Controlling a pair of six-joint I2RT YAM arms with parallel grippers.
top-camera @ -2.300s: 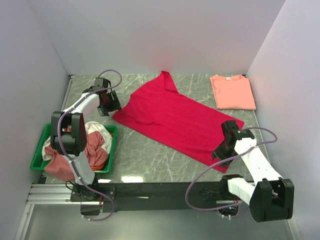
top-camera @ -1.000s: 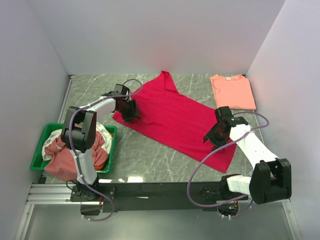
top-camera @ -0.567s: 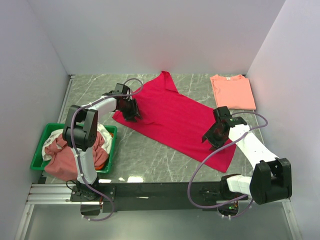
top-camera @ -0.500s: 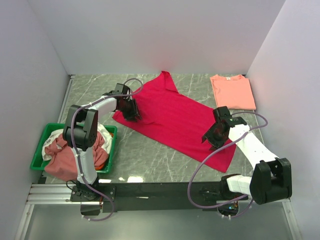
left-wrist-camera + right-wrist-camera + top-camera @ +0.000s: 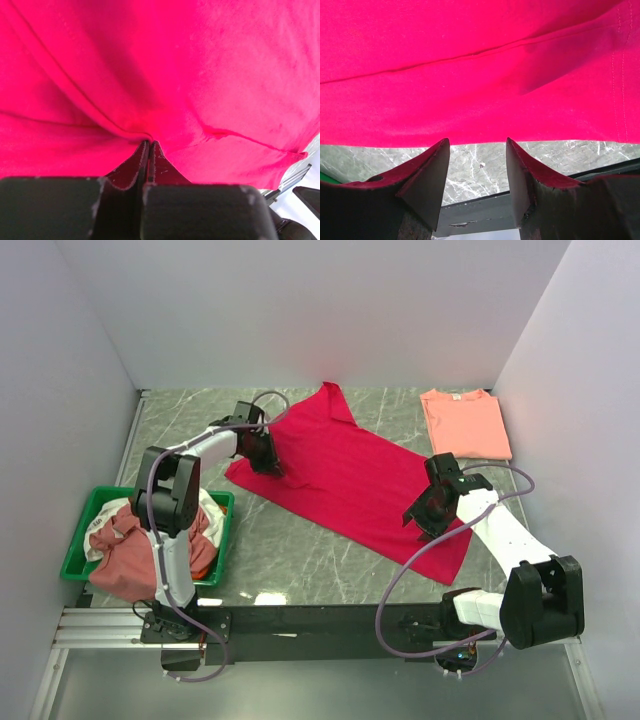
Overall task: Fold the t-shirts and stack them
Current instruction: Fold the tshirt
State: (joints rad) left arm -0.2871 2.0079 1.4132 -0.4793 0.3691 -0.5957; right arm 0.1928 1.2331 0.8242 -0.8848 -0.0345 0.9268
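A crimson-red t-shirt (image 5: 345, 475) lies spread flat across the middle of the table. My left gripper (image 5: 268, 462) is at its left corner, shut on a pinched fold of the red cloth (image 5: 145, 131); in the left wrist view the fingertips (image 5: 148, 144) meet with the cloth bunched at them. My right gripper (image 5: 420, 515) hovers at the shirt's near right edge, open, its jaws (image 5: 477, 145) framing bare marble just short of the red hem (image 5: 480, 132). A folded salmon-pink t-shirt (image 5: 465, 425) lies at the back right.
A green tray (image 5: 80, 558) at the near left holds a heap of t-shirts: dusty rose (image 5: 125, 565), white (image 5: 205, 502) and orange (image 5: 203, 565). White walls enclose the marble table (image 5: 300, 550) on three sides. A black rail (image 5: 320, 620) runs along the near edge.
My left gripper has closed on the red shirt's left corner after moving to the right. The right gripper has stayed open at the near hem, shifting towards the back.
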